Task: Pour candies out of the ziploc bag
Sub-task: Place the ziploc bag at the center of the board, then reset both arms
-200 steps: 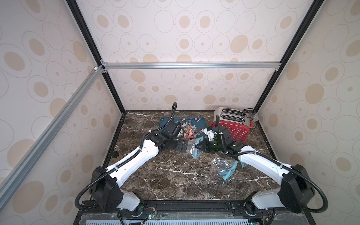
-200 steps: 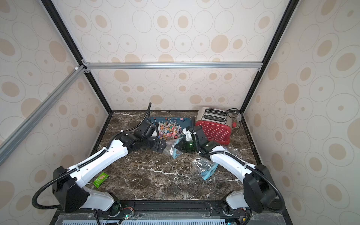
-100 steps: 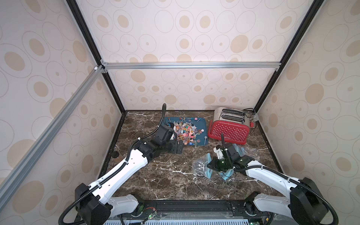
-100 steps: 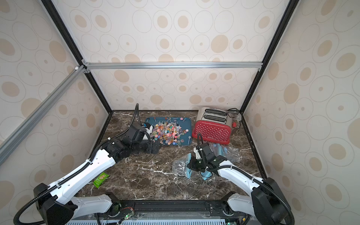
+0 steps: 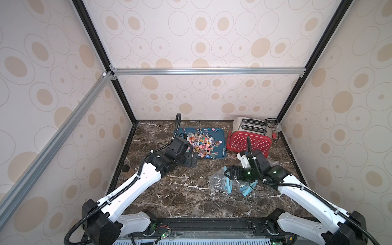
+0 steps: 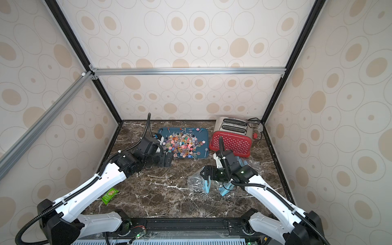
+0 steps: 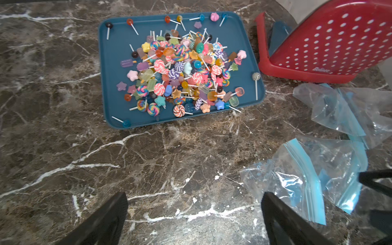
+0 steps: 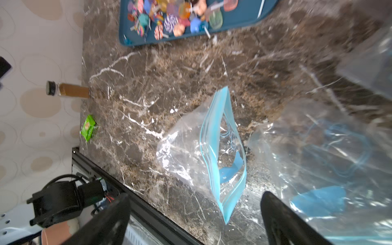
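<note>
Lying in a bright heap, the candies (image 5: 201, 144) fill the middle of a blue tray (image 5: 220, 133). The tray sits at 12 o'clock on the marble desk (image 5: 169, 201), counting the back wall as 12 in both top views. A few strays rest along the tray's rim, and one white stick pokes over its near edge. A red toaster (image 5: 248, 144) with white dots stands just beside the tray, at 2 o'clock.

The ziploc bag (image 5: 218, 182) lies crumpled on the desk at 4 o'clock, well apart from the tray. Its blue-edged mouth gapes open in the right wrist view. Two more clear bags (image 5: 247, 188) lie nearby, one just beside it and one nearer the toaster.

The right gripper (image 5: 228, 172) hangs over the ziploc bag, its fingers spread wide and pinching nothing. Whether a fingertip brushes the plastic I cannot tell. The left gripper (image 5: 192, 160) sits well above the desk at the tray's 7 o'clock corner, also spread wide with nothing between its fingers.

A green packet (image 6: 109, 195) lies at 8 o'clock near the left wall. A brown bottle (image 8: 67, 91) with a black cap stands at 9 o'clock by that same wall.
</note>
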